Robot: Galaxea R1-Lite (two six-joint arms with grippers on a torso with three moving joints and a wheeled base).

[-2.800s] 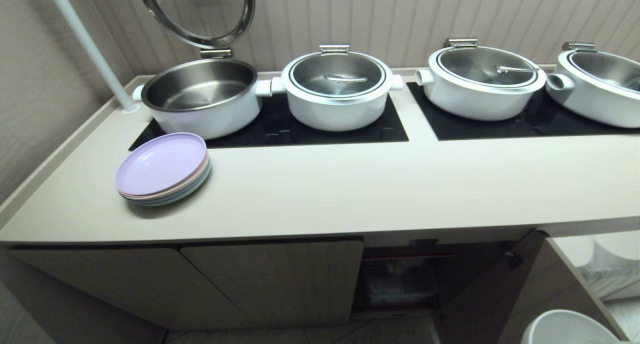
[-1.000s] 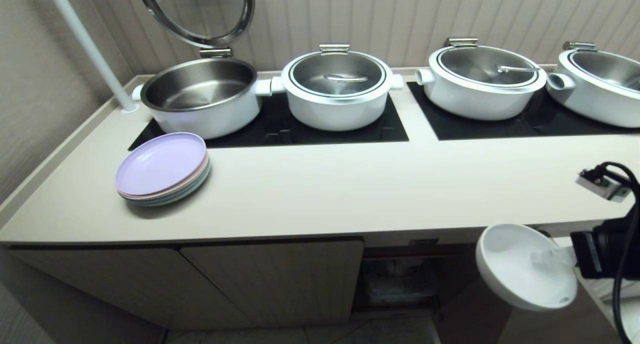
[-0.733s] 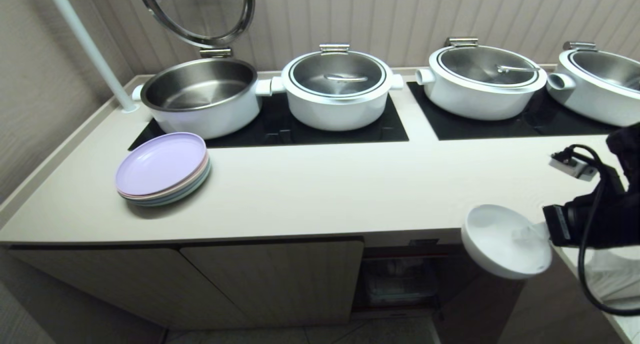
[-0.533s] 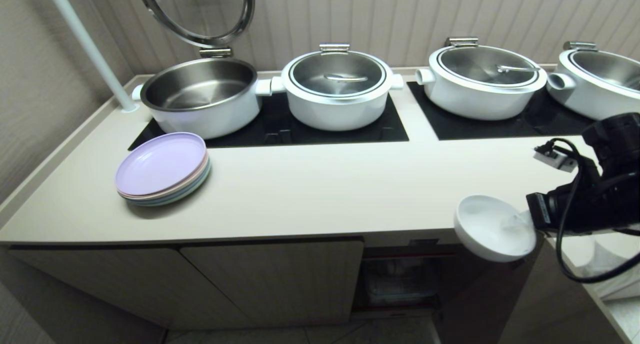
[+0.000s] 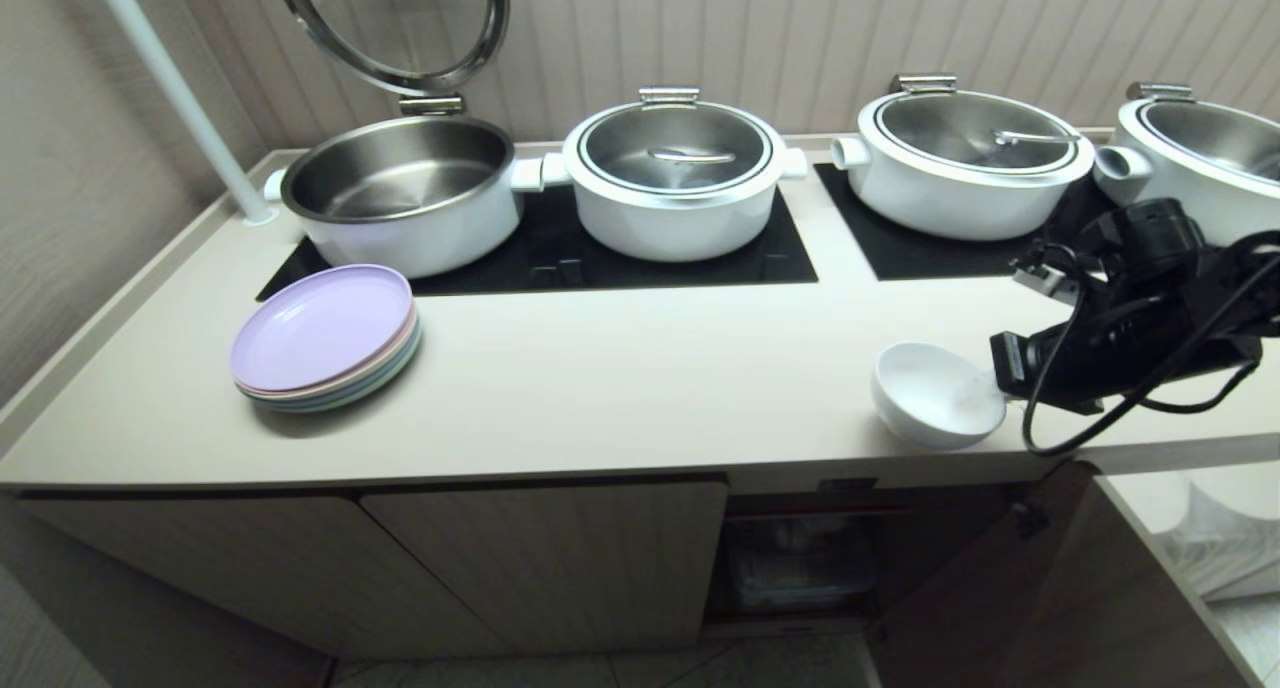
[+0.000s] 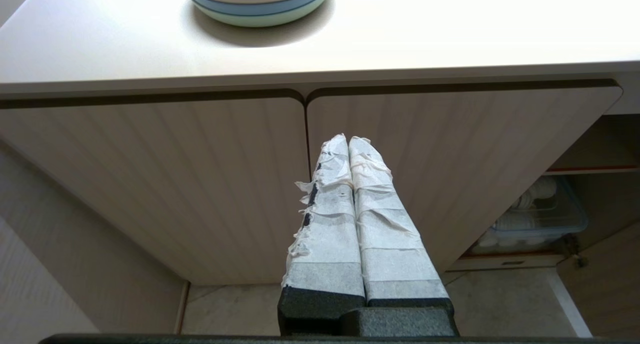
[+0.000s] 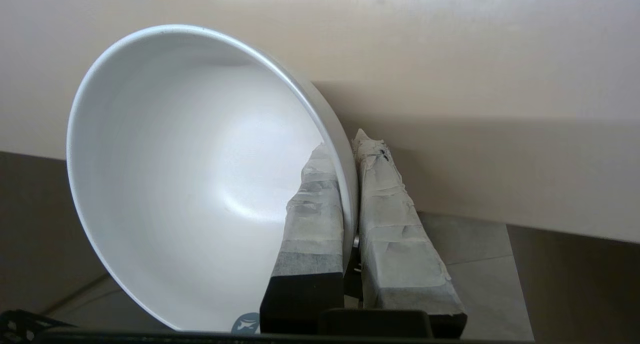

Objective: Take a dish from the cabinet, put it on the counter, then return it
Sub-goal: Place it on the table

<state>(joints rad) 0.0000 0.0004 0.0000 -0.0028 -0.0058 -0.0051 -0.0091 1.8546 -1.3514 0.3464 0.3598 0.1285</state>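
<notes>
Holding the dish (image 5: 930, 396) by its rim, the right gripper (image 5: 985, 393) is above the front edge of the counter (image 5: 640, 378), at the right side of the head view. The right wrist view shows the grip clearly: one taped finger (image 7: 316, 204) lies inside the white bowl and the other lies outside, so the two are clenched on the thin wall. The dish is almost upright, with its opening turned up and a little toward the camera. I cannot tell if its foot touches the counter or is just above it. It is near the front edge, above the open part of the cabinet (image 5: 560, 558).

The left gripper (image 6: 348, 144) is low in front of the two closed cabinet doors, with its taped fingers pressed together and nothing between them. It does not appear in the head view.

On the left part of the counter there is a stack of pastel plates (image 5: 325, 338), well apart from the dish. Behind, on the black glass panels (image 5: 610, 253), four white pots stand in a row; the leftmost pot (image 5: 400, 193) has its lid raised. Inside the open cabinet, a clear box with white bowls (image 6: 530, 216) is on the shelf.
</notes>
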